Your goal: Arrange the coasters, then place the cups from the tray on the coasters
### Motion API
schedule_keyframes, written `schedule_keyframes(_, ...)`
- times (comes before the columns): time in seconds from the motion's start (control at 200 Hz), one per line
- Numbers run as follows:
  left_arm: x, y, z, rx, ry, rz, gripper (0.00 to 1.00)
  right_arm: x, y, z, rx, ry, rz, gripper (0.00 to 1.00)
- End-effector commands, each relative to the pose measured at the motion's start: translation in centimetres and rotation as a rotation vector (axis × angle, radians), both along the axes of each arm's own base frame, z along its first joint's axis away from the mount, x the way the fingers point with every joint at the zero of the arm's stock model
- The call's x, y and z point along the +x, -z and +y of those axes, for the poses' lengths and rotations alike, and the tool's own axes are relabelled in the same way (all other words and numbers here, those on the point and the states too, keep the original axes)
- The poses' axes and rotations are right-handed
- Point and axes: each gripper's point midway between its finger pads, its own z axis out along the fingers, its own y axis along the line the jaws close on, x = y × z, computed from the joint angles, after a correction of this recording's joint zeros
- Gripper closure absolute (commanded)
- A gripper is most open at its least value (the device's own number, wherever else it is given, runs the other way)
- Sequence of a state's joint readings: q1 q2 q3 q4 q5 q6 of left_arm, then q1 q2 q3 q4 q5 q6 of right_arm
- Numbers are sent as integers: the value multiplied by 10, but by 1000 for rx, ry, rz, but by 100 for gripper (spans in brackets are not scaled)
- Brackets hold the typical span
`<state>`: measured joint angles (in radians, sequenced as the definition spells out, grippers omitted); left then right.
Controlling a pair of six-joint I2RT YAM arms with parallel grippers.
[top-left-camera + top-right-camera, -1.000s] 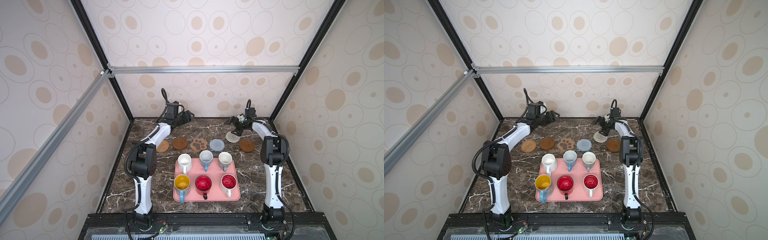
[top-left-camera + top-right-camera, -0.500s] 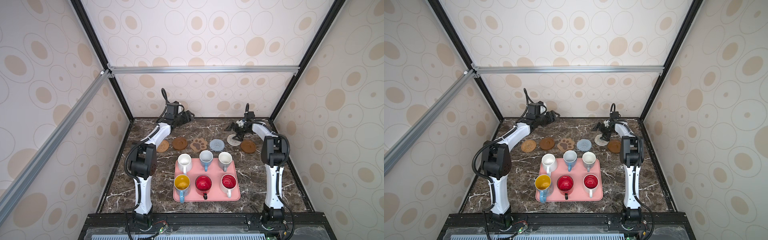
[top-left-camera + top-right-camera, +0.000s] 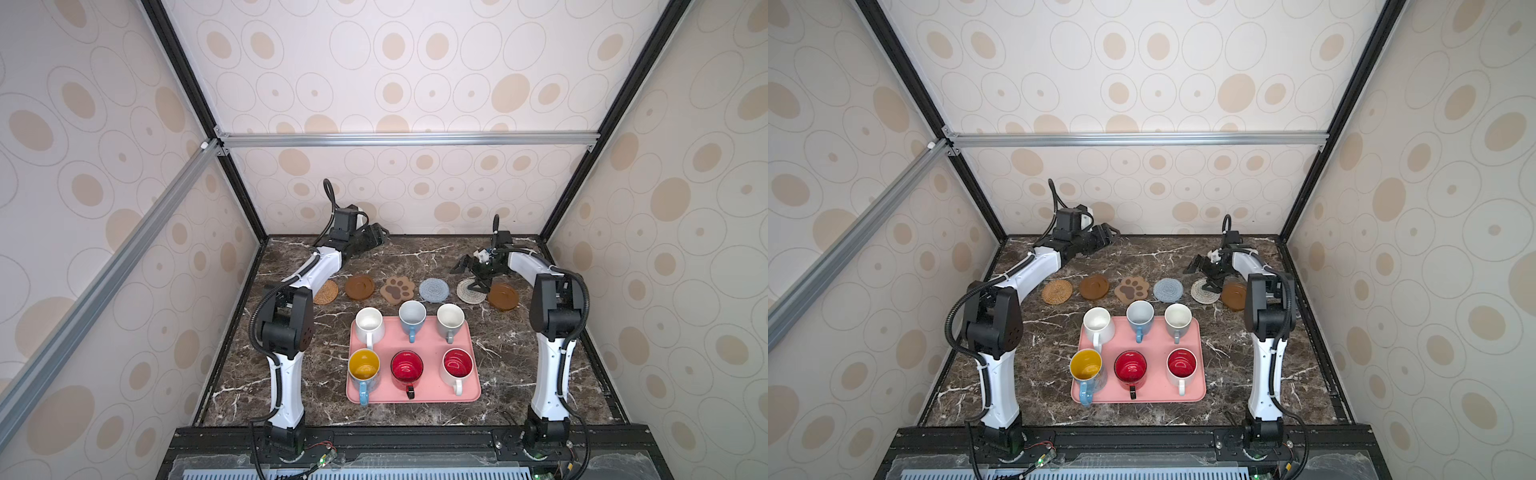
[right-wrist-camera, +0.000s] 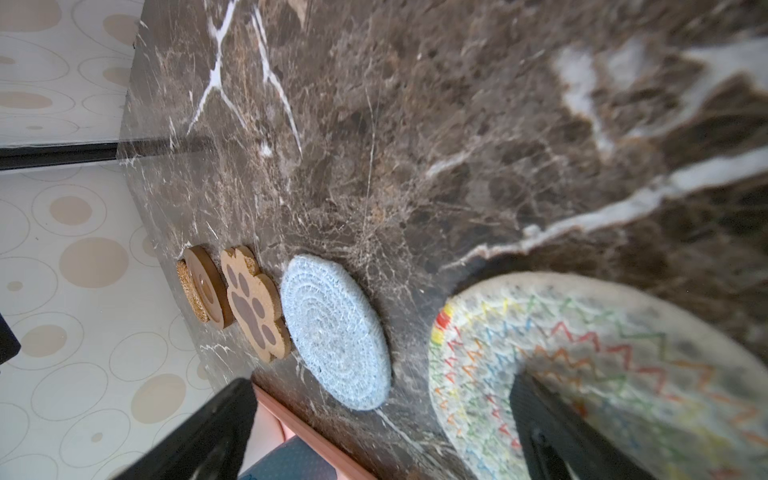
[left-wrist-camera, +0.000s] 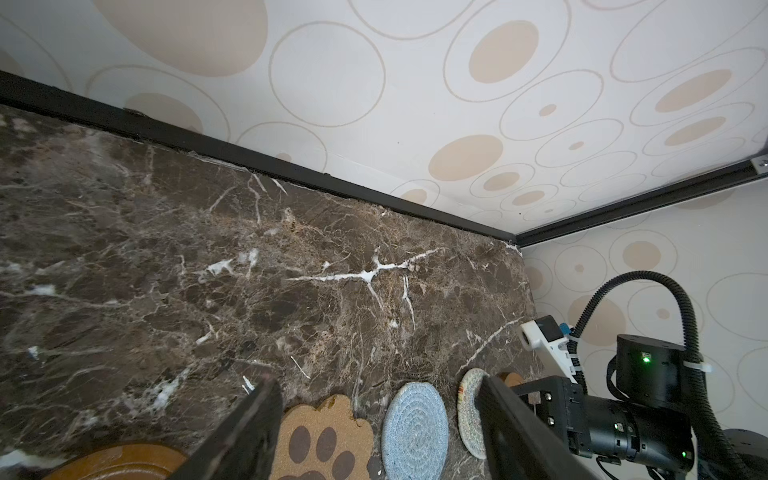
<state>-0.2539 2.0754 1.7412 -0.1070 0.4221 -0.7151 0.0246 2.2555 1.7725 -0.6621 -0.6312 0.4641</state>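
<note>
Right pincer [image 3: 467, 277] spread wide and empty, one finger [image 4: 552, 428] lying over the cream mat [image 3: 468, 293]; contact between them cannot be told. Left pincer [image 3: 379, 237] likewise parted and empty, raised near the back wall [image 3: 415, 195], well apart from every mat

Hidden or cut off: the right wrist view shows only a corner of the tray [image 4: 307, 428], and the cream mat there is blurred and cut by the frame edge. In a top view the left arm [image 3: 320, 266] covers an edge of the rattan mat [image 3: 328, 293]; in a top view the right arm [image 3: 1262, 299] covers part of the right disc [image 3: 1232, 296]. The left wrist view crops the left disc [image 5: 116, 461]

Surface and room: dark brown marbled table [image 3: 415, 257] with white veins, enclosed by pale walls printed with beige ovals

Layout: pink tray at mid-table bearing six cups [image 3: 412, 316] in two rows of three. Behind it, one row of six mats, left to right: rattan, disc, paw [image 3: 397, 289], blue-grey [image 3: 433, 289], cream, disc. Right pincer sits over the cream mat, between blue-grey mat and right disc
</note>
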Motion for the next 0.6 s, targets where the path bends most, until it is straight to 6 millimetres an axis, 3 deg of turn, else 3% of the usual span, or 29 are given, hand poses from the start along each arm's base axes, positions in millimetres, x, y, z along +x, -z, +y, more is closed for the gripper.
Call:
schedule_keyframes(0.0, 0, -21, 3, -22, -3, -44, 24, -23, 25, -10, -50, 13, 116, 0)
schedule_keyframes(0.245, 0, -24, 3, -22, -2, -50, 24, -10, 18, -9, -36, 34, 89, 0)
schedule_keyframes(0.595, -1, -19, 3, -25, -4, -44, 24, 8, -26, -8, 10, 34, -1, 0)
